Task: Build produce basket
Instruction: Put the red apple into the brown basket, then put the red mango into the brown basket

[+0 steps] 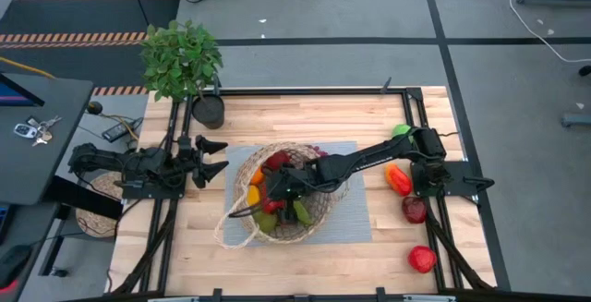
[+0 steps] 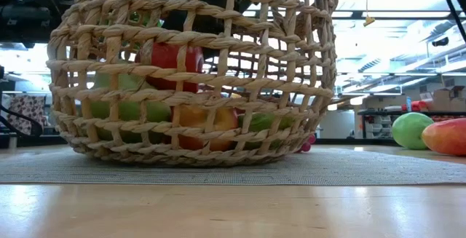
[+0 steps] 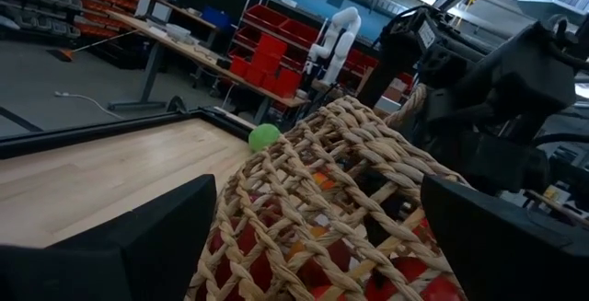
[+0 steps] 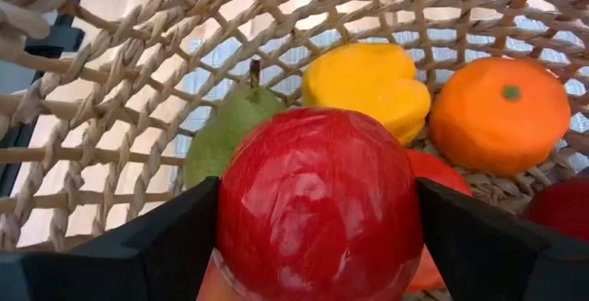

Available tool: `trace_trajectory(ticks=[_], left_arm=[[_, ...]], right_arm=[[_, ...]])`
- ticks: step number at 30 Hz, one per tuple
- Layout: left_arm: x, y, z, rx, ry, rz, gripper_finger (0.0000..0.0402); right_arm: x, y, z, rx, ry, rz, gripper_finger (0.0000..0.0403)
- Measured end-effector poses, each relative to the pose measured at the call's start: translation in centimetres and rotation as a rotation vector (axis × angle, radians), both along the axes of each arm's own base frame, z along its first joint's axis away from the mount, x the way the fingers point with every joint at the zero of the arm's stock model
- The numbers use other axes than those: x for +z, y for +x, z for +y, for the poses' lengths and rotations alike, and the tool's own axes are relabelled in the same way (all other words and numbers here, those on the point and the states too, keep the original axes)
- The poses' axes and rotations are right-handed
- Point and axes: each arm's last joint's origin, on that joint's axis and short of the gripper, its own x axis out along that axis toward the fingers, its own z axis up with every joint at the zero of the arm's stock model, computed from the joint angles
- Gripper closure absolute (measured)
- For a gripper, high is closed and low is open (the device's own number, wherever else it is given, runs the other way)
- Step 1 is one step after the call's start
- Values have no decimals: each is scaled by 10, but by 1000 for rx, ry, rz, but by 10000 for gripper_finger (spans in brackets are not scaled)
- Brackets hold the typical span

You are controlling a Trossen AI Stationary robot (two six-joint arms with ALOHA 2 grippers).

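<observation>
The woven basket [image 1: 242, 231] stands on a grey mat [image 1: 355, 211] at mid-table, its handle tipped toward the near left. In it lie a green pear [image 4: 230, 126], a yellow pepper [image 4: 368, 80], an orange [image 4: 502, 112] and more produce. My right gripper [image 1: 283, 187] reaches into the basket from the table's right, shut on a red apple [image 4: 317, 200]. The apple [image 2: 171, 60] also shows through the weave in the low view. My left gripper [image 1: 214, 156] waits open just left of the basket wall [image 3: 322, 181], touching nothing. My right gripper pinches the red apple between its two fingers [image 4: 147, 246], one on each side [image 4: 241, 232] of its widest part. The fingers slant down into the basket from the table's right. The apple sits inside the basket walls, above the other produce; whether it rests on them I cannot tell.
Outside the basket at the right lie a green apple [image 1: 400, 131], an orange-red pepper [image 1: 398, 179], a dark red apple [image 1: 415, 210] and another red fruit [image 1: 422, 259]. A potted plant [image 1: 183, 59] stands at the far left corner. Bare wood lies along the near edge.
</observation>
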Motion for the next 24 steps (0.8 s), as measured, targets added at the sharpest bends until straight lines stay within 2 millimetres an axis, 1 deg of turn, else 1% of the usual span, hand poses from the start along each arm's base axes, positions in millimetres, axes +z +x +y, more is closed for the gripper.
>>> trace_trajectory(ticks=[4, 6, 8, 10, 12, 17, 20, 22, 24], left_arm=[[0, 0, 0, 0, 0, 0, 12], [0, 0, 0, 1, 0, -1, 12], [0, 0, 0, 0, 0, -1, 12], [0, 0, 0, 1, -1, -1, 12], [0, 0, 0, 0, 0, -1, 12], [0, 0, 0, 1, 0, -1, 12], [0, 0, 0, 1, 0, -1, 12], [0, 0, 0, 1, 0, -1, 12], [0, 0, 0, 1, 0, -1, 12]], right_arm=[[-2, 2, -1, -22, -25, -14, 49], [-2, 2, -2, -23, -23, -10, 37], [-2, 3, -4, -14, -11, -13, 16], [3, 1, -5, -6, -6, 6, 8], [18, 0, -7, -7, -3, 7, 13], [77, -7, -5, -16, -29, -54, 15], [102, -12, -1, -38, -70, -108, 12], [119, -21, 1, -88, -111, -120, 12], [139, -35, 3, -158, -176, -123, 14]])
